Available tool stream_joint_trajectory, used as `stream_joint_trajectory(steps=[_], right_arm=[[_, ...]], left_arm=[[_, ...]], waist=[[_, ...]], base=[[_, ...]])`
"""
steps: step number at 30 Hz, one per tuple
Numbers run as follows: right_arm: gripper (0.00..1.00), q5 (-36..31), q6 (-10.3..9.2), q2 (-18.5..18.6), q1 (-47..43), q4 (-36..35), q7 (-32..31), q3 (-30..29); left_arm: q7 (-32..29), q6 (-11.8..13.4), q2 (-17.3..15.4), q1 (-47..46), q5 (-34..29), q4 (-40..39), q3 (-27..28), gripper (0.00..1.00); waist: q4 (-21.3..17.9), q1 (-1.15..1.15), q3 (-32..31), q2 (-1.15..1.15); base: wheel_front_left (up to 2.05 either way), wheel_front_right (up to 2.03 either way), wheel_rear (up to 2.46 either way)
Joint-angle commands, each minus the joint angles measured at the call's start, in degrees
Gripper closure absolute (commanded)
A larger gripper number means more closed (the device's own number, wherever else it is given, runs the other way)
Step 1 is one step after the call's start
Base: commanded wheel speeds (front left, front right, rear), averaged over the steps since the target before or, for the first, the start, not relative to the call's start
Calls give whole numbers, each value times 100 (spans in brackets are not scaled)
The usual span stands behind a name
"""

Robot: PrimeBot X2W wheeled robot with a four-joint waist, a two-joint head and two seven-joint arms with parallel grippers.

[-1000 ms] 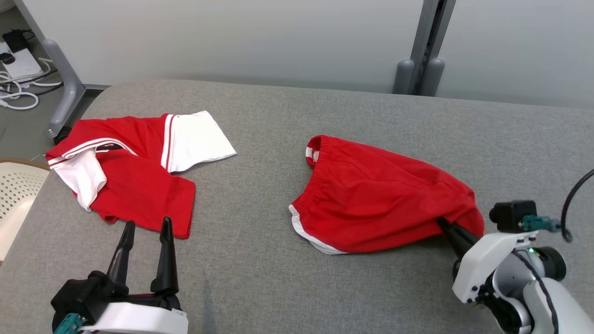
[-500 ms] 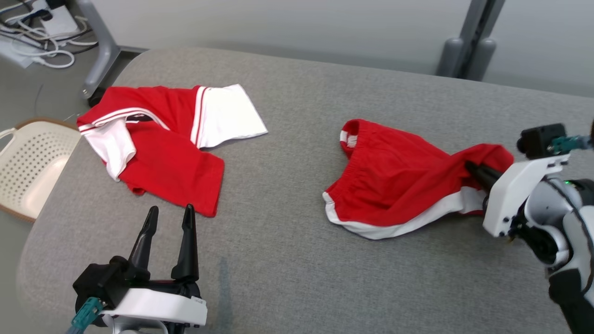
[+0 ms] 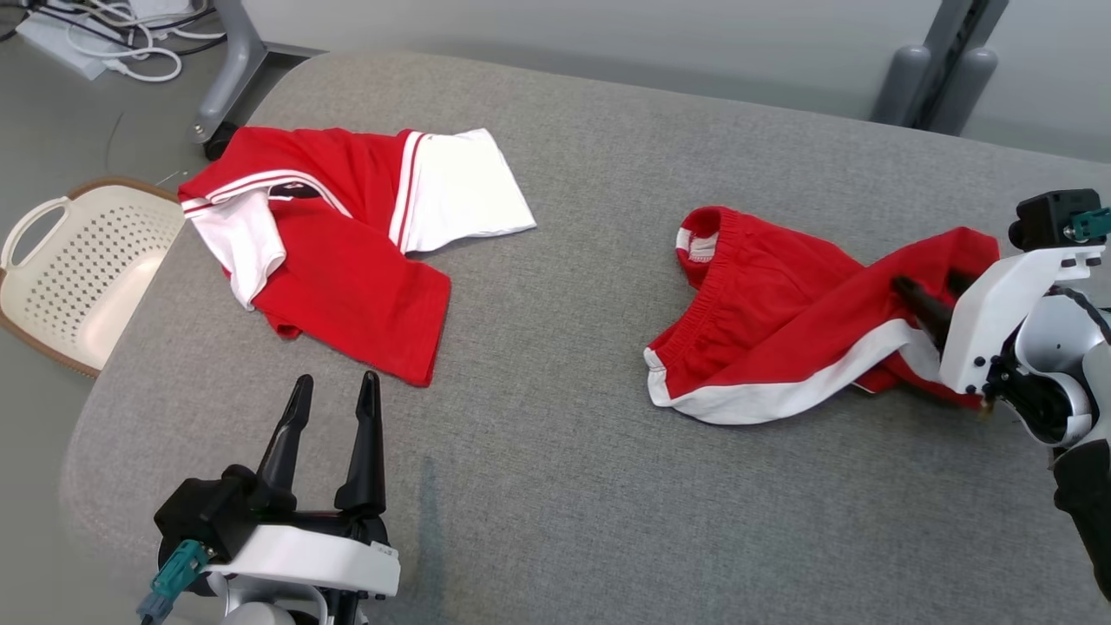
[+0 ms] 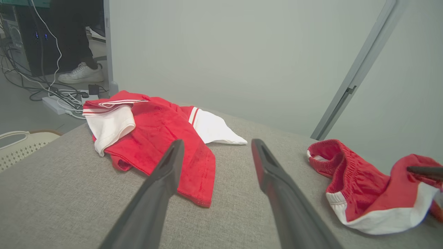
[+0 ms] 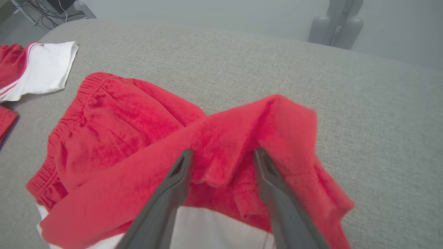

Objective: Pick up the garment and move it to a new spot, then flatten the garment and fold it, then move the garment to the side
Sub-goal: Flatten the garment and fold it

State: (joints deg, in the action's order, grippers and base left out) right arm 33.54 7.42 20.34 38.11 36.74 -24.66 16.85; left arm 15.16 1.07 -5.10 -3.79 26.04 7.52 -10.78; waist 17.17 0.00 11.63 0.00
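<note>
Garment: red shorts [image 3: 781,330] with white hem trim, on the right half of the grey tabletop [image 3: 564,486]; waistband end lay flat toward the middle, the opposite end bunched and raised off the surface.
Right gripper [image 3: 933,291]: jaws spread apart, not clamped; raised red cloth under the 2 fingers [image 5: 173,183], a fold sagging between them.
Left gripper [image 3: 334,391]: jaws parted, nothing in them; hung above the near left of the tabletop, well apart from the shorts.
Other cloth: red and white shirt [image 3: 347,252], crumpled, far left of the tabletop, just beyond the left fingertips.
Off the tabletop: pale perforated basket [image 3: 78,252] on the floor beside the left edge.
</note>
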Motion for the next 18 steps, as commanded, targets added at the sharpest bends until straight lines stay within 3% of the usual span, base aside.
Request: stream_joint_trajectory(steps=[1,9,18], right_arm=[[0,113,13,0,47,75,140,57],[0,355,13,110,-186,1,726,282],[0,369,13,90,-731,-341,2096,121]], left_arm=[[16,-32,-37,-72,-69,18,48,0],[16,-75,-81,-3,-134,73,134,0],[2,-45,-182,97,-151,46,184,0]], waist=[[-106,0,-74,0],[-492,0,-289,0],[-1009,0,-497,0]], base=[[0,0,0],[0,0,0],[0,0,0]])
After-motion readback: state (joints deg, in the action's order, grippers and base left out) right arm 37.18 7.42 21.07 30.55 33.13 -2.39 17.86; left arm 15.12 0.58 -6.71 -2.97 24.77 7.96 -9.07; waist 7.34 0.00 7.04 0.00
